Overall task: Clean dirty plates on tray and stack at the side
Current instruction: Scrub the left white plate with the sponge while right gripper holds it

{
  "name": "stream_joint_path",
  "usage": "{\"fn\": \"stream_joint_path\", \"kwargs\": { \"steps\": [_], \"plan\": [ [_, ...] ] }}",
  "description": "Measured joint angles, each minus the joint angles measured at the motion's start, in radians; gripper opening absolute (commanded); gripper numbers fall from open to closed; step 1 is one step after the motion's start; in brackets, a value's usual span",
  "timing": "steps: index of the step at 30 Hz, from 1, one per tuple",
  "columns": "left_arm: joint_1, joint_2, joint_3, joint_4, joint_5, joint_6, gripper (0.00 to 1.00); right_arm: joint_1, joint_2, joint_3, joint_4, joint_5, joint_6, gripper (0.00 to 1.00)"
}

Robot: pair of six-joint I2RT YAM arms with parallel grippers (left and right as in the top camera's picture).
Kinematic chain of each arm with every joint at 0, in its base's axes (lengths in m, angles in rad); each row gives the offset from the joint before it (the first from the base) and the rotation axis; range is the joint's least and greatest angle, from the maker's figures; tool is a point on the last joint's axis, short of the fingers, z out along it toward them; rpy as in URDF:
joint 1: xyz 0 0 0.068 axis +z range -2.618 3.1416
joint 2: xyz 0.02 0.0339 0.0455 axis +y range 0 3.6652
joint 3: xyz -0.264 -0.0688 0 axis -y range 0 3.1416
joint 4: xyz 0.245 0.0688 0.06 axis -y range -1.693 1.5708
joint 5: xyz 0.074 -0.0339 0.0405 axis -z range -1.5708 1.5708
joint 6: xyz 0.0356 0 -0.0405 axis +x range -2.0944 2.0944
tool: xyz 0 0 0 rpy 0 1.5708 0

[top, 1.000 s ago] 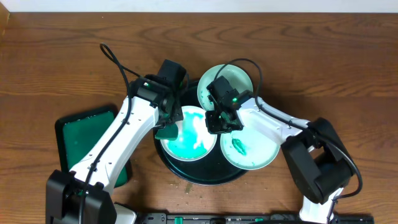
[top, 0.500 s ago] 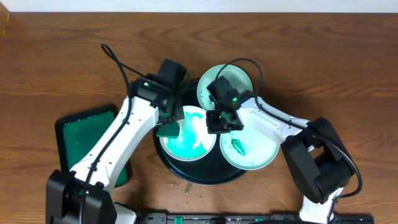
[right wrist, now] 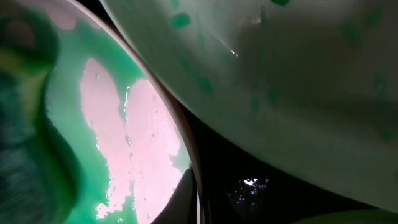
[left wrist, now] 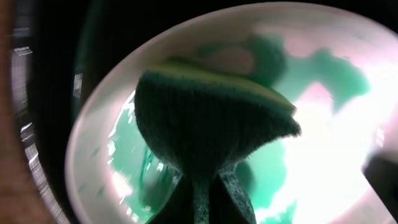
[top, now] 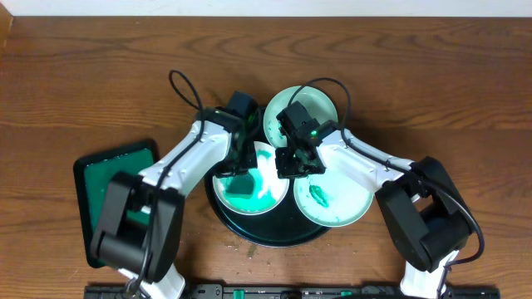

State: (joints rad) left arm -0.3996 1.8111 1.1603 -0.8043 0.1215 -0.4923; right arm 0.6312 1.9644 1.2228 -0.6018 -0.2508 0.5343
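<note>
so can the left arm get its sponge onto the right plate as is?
Probably not directly: the right claw sits at the rim of the left plate, between the sponge and the right plate.

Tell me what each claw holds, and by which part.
Left claw pinches the green sponge by its narrow end. Right claw seems to grip the smeared plate at its rim.
</note>
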Motion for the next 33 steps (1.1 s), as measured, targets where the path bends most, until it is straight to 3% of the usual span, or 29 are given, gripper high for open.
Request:
{"fn": "stream_joint_path", "kwargs": {
  "steps": [20,33],
  "plan": [
    [0.085,0.058,0.004,0.022,0.156,0.153,0.07,0.000,0.000,0.001,-0.003,0.001,0.000,0.01],
    [0.077,0.060,0.024,-0.056,-0.059,0.042,0.07,0.010,0.010,0.006,0.008,-0.037,0.005,0.01]
  ]
}}
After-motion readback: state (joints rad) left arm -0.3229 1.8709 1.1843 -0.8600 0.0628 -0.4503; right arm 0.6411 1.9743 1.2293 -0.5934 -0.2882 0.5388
